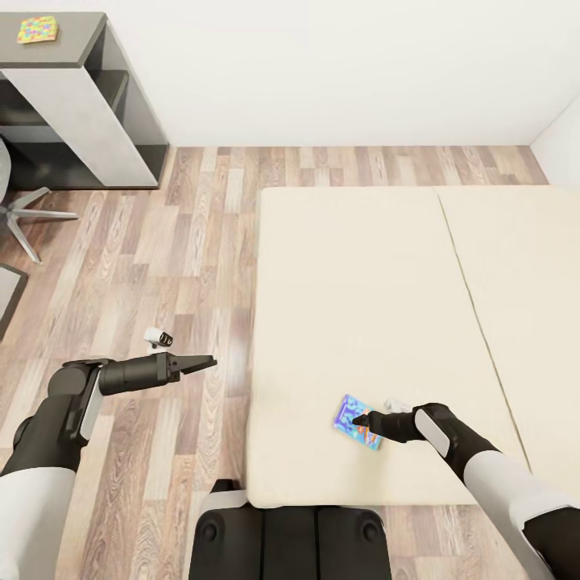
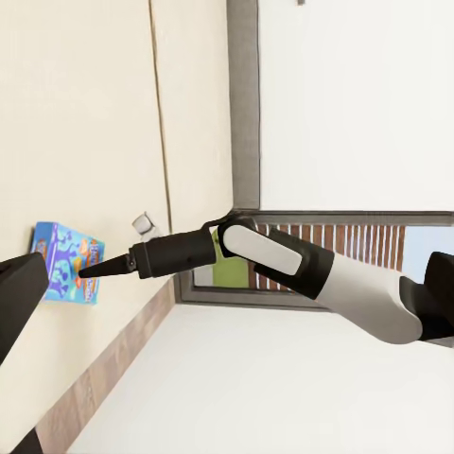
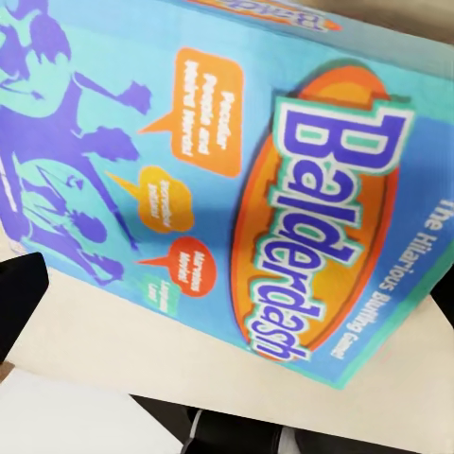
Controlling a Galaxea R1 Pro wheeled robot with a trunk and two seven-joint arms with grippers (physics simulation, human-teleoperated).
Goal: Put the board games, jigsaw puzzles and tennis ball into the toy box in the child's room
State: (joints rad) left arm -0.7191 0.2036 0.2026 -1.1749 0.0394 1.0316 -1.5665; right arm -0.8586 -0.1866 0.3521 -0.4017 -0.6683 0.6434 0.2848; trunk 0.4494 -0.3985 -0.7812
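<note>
A light blue board game (image 1: 357,421) lettered "Balderdash" (image 3: 236,189) is held up above the beige bed (image 1: 362,282), close to its near edge. My right gripper (image 1: 356,419) points down at the box face. A dark finger shows at the left edge of the right wrist view, and the gripper holds the box. The left wrist view has the same box (image 2: 59,260) with the right gripper (image 2: 90,271) at its edge. My left gripper (image 1: 208,362) hangs open over the wood floor left of the bed. One multicoloured jigsaw puzzle (image 1: 37,30) lies on a dark grey-topped unit (image 1: 80,48).
A chair's star base (image 1: 24,213) stands on the plank floor (image 1: 161,266) at the left. The bed's grey headboard (image 2: 244,95) runs along the wall. My own base (image 1: 290,532) is against the bed's near edge.
</note>
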